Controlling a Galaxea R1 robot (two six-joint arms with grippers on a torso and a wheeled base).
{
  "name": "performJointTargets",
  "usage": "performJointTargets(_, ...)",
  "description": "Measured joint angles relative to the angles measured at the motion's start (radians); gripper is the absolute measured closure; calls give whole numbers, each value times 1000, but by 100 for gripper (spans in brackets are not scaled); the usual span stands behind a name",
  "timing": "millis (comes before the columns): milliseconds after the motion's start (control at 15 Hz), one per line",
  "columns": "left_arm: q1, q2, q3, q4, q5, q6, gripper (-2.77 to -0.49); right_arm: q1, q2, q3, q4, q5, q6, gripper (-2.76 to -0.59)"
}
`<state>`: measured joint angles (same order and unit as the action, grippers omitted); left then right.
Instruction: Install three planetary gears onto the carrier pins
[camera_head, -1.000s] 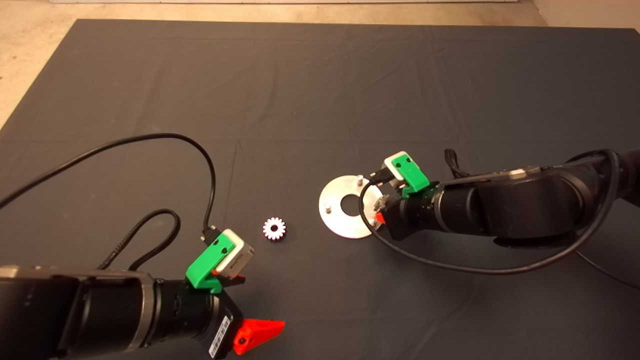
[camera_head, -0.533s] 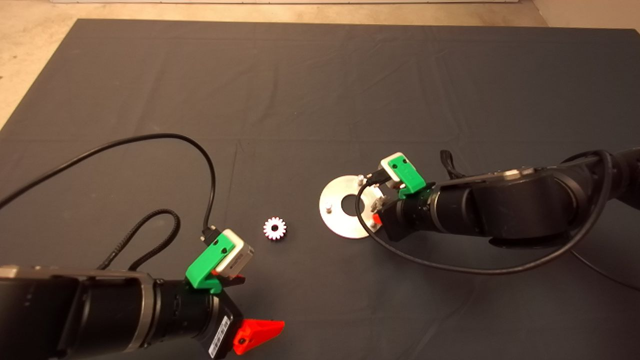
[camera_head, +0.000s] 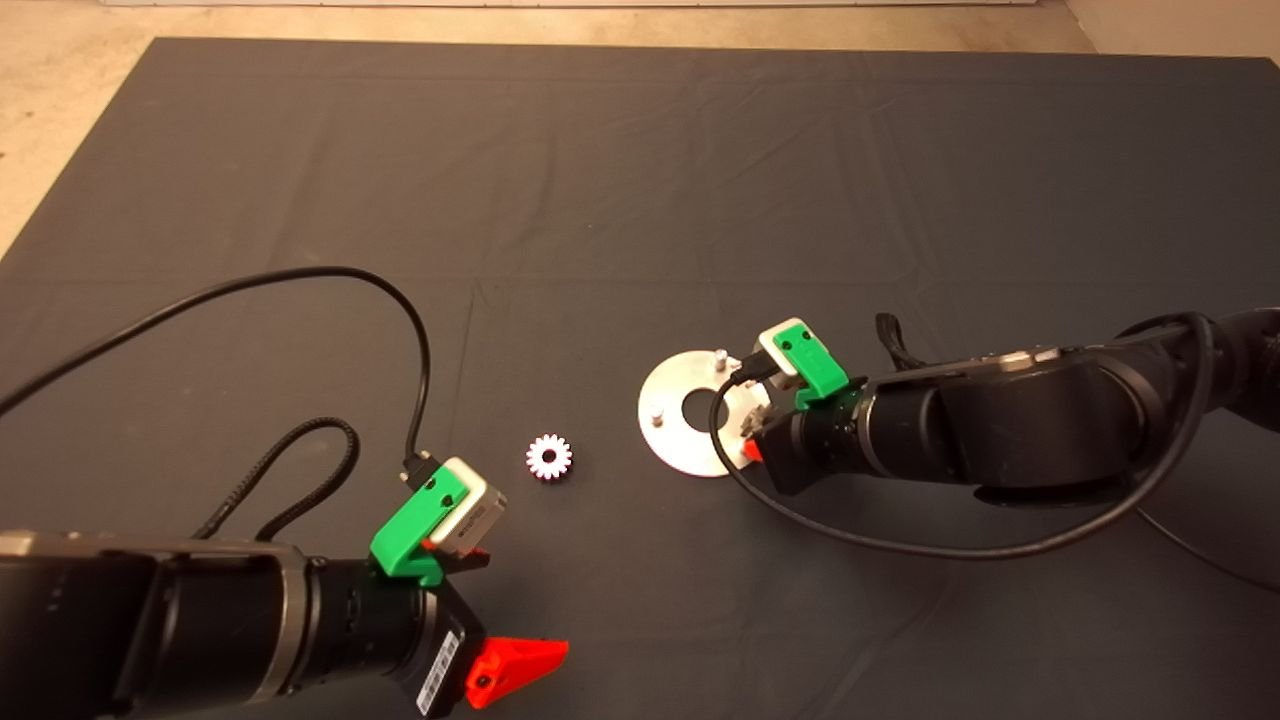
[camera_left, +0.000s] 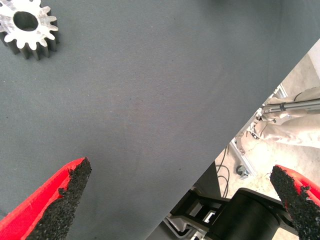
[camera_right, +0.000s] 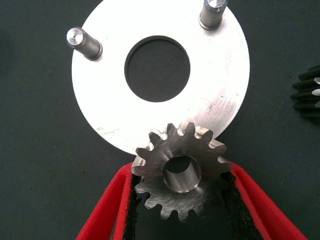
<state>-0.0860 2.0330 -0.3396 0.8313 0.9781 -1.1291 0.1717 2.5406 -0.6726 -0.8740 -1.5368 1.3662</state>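
Dark mat (camera_head: 620, 170) over the table, pale floor past its far edge. Right gripper (camera_right: 180, 200) at work over the near-right rim of the aluminium disc (camera_head: 672, 450), fingers pinched on a steel-grey gear (camera_right: 181, 170) held by its toothed flanks; wrist view shows the gear's centre hole not yet over the third pin, with no pin showing inside the bore. Two bare pins (camera_right: 85, 43) (camera_right: 212, 13) stand on the far side of the disc. Step in hand looks like first gear going onto its pin; next move likely calls for lining the hole up with the pin, pressing straight down, then spreading the fingers without tilting the gear. Bright white gear (camera_head: 549, 457) lies flat on the mat, between disc and left gripper (camera_left: 180, 200), which waits at lower left, fingers spread wide, holding nothing. Another dark gear (camera_right: 309, 92) sits beside the disc, only its edge showing.
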Motion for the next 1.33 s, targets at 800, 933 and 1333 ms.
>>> performJointTargets(800, 0, 0, 0, 0, -2, 0, -262, 0, 22, -40, 0, 3, -3, -105)
performJointTargets(933, 0, 0, 0, 0, -2, 0, -262, 0, 22, -40, 0, 2, -3, -105)
performJointTargets(1333, 0, -1, 0, 0, -3, 0, -262, 0, 23, -40, 1, 2, -3, -105)
